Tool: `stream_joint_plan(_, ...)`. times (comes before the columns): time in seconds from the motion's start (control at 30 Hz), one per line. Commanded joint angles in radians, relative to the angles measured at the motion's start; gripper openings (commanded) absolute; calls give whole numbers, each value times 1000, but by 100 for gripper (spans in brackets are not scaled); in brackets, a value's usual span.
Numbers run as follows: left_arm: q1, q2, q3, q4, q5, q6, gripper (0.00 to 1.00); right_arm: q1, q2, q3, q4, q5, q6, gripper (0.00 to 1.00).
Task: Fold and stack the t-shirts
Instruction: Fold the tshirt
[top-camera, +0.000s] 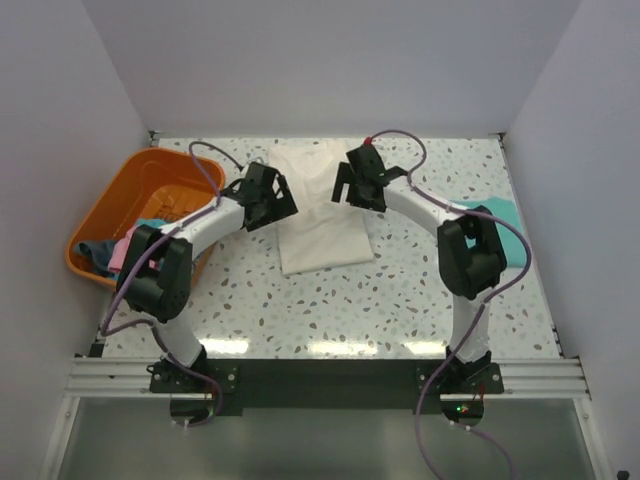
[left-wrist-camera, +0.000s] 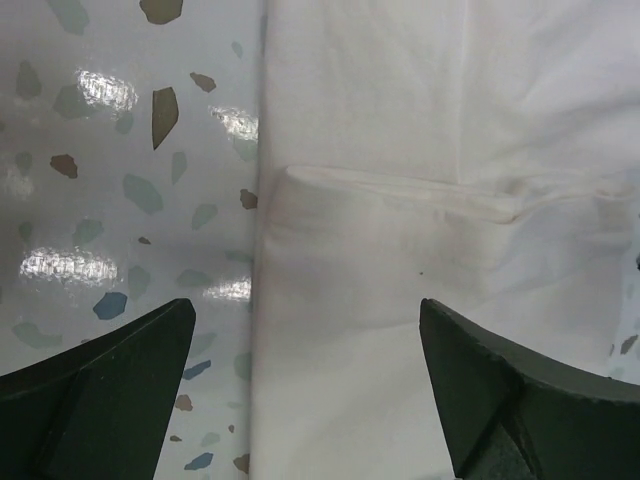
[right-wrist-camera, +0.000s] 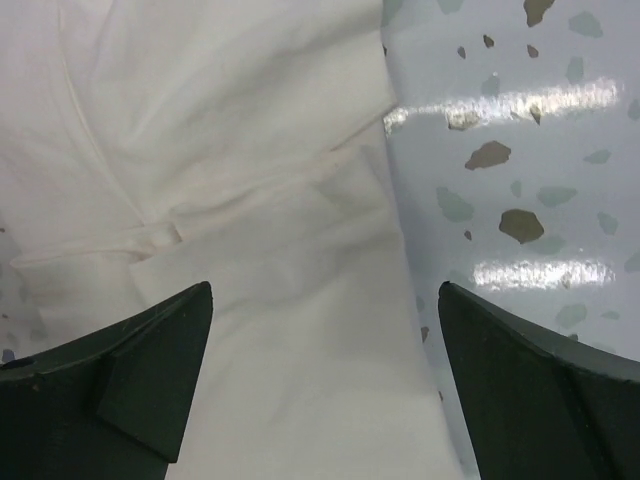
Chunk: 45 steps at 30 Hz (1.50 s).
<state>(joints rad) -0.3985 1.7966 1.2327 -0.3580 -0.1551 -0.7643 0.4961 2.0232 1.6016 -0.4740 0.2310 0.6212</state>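
Observation:
The cream-white t-shirt (top-camera: 322, 215) lies folded into a long strip at the middle back of the table, its logo hidden. My left gripper (top-camera: 268, 197) is open above the strip's left edge; the left wrist view shows the cloth (left-wrist-camera: 400, 250) and its folded sleeve hem between the spread fingers. My right gripper (top-camera: 358, 180) is open above the strip's right edge, and the right wrist view shows the cloth (right-wrist-camera: 250, 200) below it. The teal-green t-shirt (top-camera: 512, 235) lies at the right, partly behind the right arm.
An orange plastic basket (top-camera: 130, 205) stands at the back left with teal and pink clothes (top-camera: 118, 250) in it. White walls close in the table at the back and both sides.

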Motion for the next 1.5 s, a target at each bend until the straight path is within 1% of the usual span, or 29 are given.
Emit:
stream_joint_plan(0.0,4,-147,-70,42,32,16,100,-4,-139,-75,8,-32,3,99)
stream_joint_plan(0.13,1,-250,-208,83,106,13,100,-4,-263,-261,64,-71,35,99)
stream_joint_plan(0.17,-2,-272,-273,97,138,8,100,-4,-291,-329,70,-79,46,98)
stream_joint_plan(0.2,-17,-310,-303,118,149,0,100,-2,-337,-365,83,-102,52,99)
stream_joint_plan(0.23,-26,-328,-332,122,149,-6,100,-4,-365,-440,92,-114,63,99)
stream_joint_plan(0.37,-75,-382,-467,148,147,-44,100,-4,-445,-580,161,-133,77,99)
stream_joint_plan(0.5,-80,-390,-525,200,178,-69,100,-5,-446,-617,164,-142,63,97)
stream_joint_plan(0.57,-83,-390,-548,232,204,-70,97,-7,-436,-627,179,-153,69,93)
stream_joint_plan(0.63,-85,-379,-559,258,213,-78,87,-10,-426,-635,190,-159,78,89)
stream_joint_plan(0.67,-86,-375,-562,263,222,-78,83,-10,-423,-643,198,-162,86,84)
stream_joint_plan(0.7,-88,-361,-564,271,229,-79,73,-10,-414,-647,213,-163,87,82)
stream_joint_plan(0.73,-91,-356,-565,278,232,-79,67,-11,-409,-655,221,-168,89,76)
stream_joint_plan(0.77,-98,-346,-572,286,239,-81,61,-13,-399,-657,224,-174,92,74)
stream_joint_plan(0.8,-105,-339,-572,301,246,-87,58,-16,-393,-660,225,-179,94,72)
stream_joint_plan(0.83,-112,-335,-576,307,246,-90,56,-17,-391,-664,227,-183,98,67)
stream_joint_plan(0.87,-118,-323,-576,310,233,-93,54,-18,-386,-669,238,-188,98,66)
stream_joint_plan(0.97,-126,-289,-567,309,227,-98,45,-21,-379,-680,255,-200,104,60)
stream_joint_plan(1.0,-126,-280,-562,300,226,-96,39,-21,-373,-681,255,-202,104,59)
stream_joint_plan(1.07,-126,-260,-561,295,218,-96,31,-22,-370,-689,259,-197,104,57)
stream_joint_plan(1.13,-126,-249,-564,303,218,-92,27,-24,-356,-694,261,-197,103,56)
stream_joint_plan(1.17,-126,-244,-565,309,218,-90,20,-25,-351,-697,264,-200,103,54)
stream_joint_plan(1.2,-126,-240,-565,310,218,-92,16,-25,-347,-700,265,-211,104,51)
stream_joint_plan(1.23,-126,-230,-564,313,223,-89,4,-25,-340,-706,274,-217,107,48)
stream_joint_plan(1.27,-126,-226,-562,315,221,-86,0,-25,-339,-710,279,-220,109,44)
stream_joint_plan(1.3,-126,-223,-562,315,221,-83,0,-25,-339,-715,279,-220,115,37)
stream_joint_plan(1.37,-126,-223,-565,317,218,-70,0,-27,-337,-721,278,-217,114,29)
stream_joint_plan(1.4,-126,-229,-576,315,212,-67,0,-25,-339,-727,279,-216,114,20)
stream_joint_plan(1.47,-128,-256,-596,330,209,-50,0,-25,-351,-735,270,-217,107,13)
